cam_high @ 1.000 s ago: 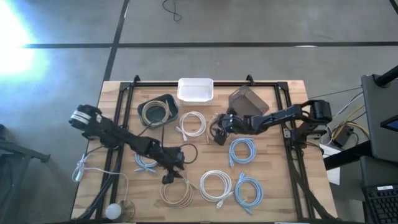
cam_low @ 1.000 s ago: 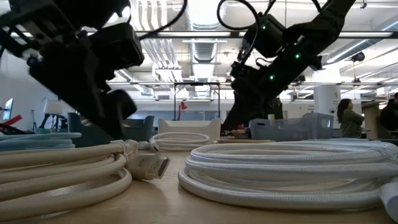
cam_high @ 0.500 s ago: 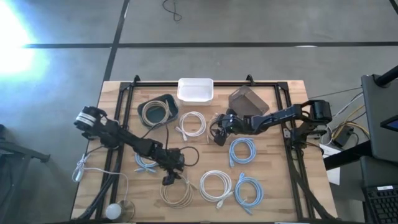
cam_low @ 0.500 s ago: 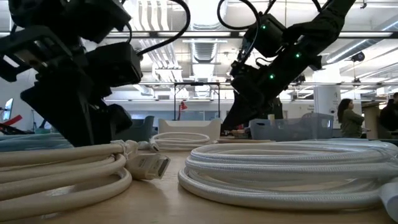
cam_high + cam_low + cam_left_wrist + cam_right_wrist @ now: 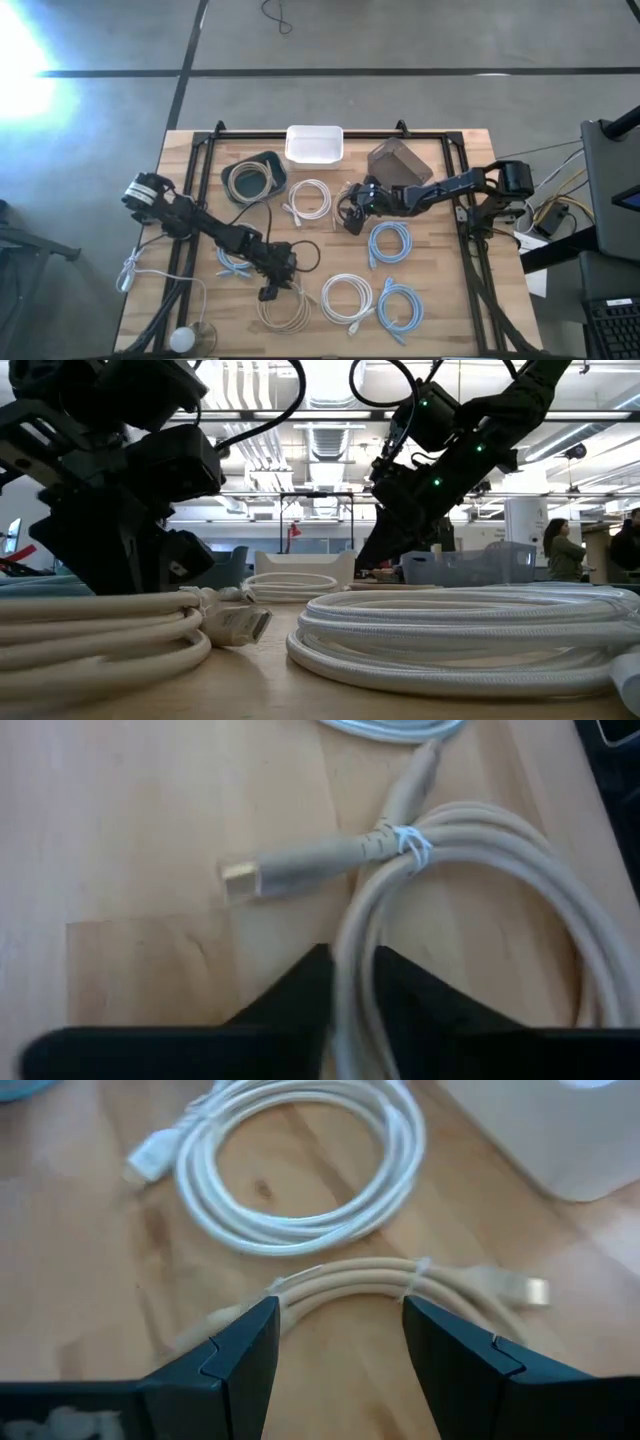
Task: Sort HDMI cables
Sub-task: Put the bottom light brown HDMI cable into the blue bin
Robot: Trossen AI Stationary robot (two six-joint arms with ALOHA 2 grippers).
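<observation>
A tan HDMI cable coil [image 5: 283,310] lies flat near the table's front edge. My left gripper [image 5: 270,291] is down on its far-left rim, shut on the strands [image 5: 350,960]. Its plug [image 5: 250,878] and white tie [image 5: 410,842] lie just ahead of the fingers. My right gripper [image 5: 348,218] hovers open at mid-table. Its fingers [image 5: 240,1350] stand on either side of another tan HDMI cable [image 5: 350,1278] without touching it. A white coil [image 5: 300,1170] lies just beyond it. My left gripper pinches the tan coil's bundled strands [image 5: 348,935] between its two fingers, a little short of the white tie. The fingers slant down from the table's left side and lie across the strands. The coil rests flat on the table [image 5: 150,820].
A blue bin [image 5: 252,178] holding a tan coil, a white bin [image 5: 314,143] and a brown box [image 5: 395,160] stand along the far side. Light blue coils [image 5: 388,242] [image 5: 400,305] [image 5: 235,262] and a white coil [image 5: 345,298] lie around. A white puck-ended cord [image 5: 185,338] sits front left.
My left gripper has sunk toward the table's near edge, down onto the rim of the tan coil. The coil has stayed flat where it was.
</observation>
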